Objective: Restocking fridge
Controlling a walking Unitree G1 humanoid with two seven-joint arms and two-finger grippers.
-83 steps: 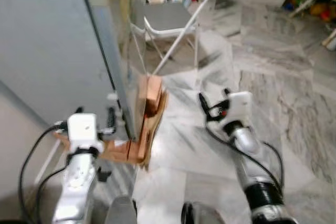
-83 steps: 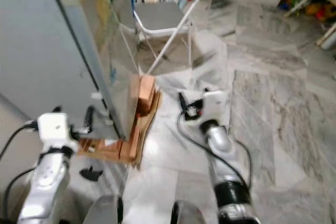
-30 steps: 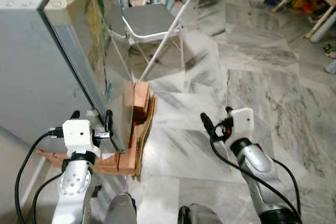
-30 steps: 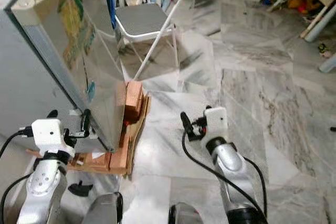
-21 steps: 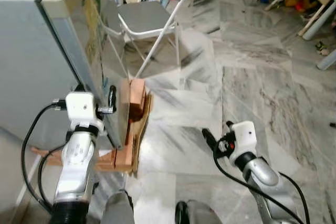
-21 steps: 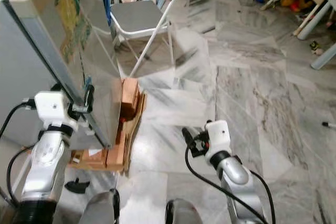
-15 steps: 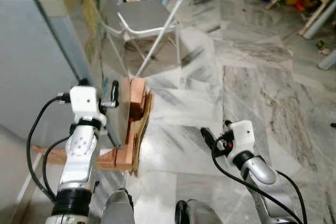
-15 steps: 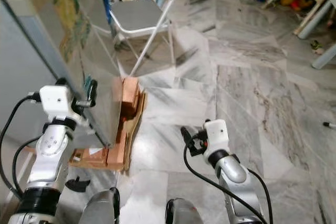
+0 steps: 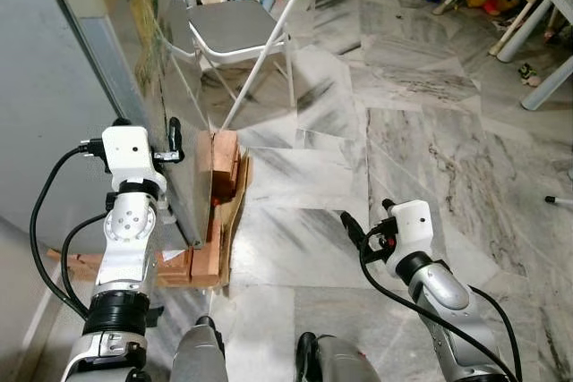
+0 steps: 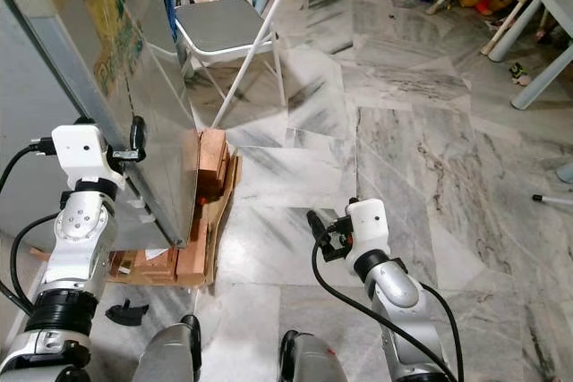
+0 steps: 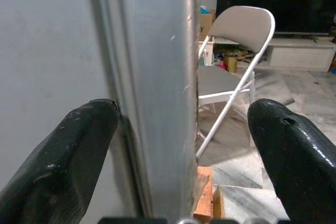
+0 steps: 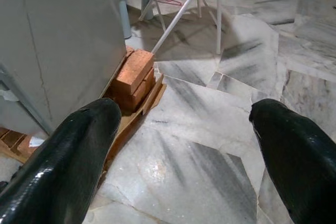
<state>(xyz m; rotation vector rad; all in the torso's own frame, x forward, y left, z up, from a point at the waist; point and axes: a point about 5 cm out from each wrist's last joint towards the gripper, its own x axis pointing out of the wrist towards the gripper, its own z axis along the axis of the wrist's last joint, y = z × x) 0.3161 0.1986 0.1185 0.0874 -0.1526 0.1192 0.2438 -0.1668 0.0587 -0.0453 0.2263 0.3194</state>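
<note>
Marble floor; fridge door between left pincer fingers.

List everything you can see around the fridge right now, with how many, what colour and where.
fridge: one, grey, on the robot's left, door edge facing out
bricks: a stack, orange-brown, by the fridge's base
cardboard: one flattened sheet, brown, under the bricks
folding chair: one, white frame and grey seat, beyond the fridge
floor: grey-white marble
plastic furniture: white legs, far right
left gripper: one, white housing and black fingers, jaws open astride the fridge door's edge
right gripper: one, same colours, jaws open, well above the floor, holding nothing
</note>
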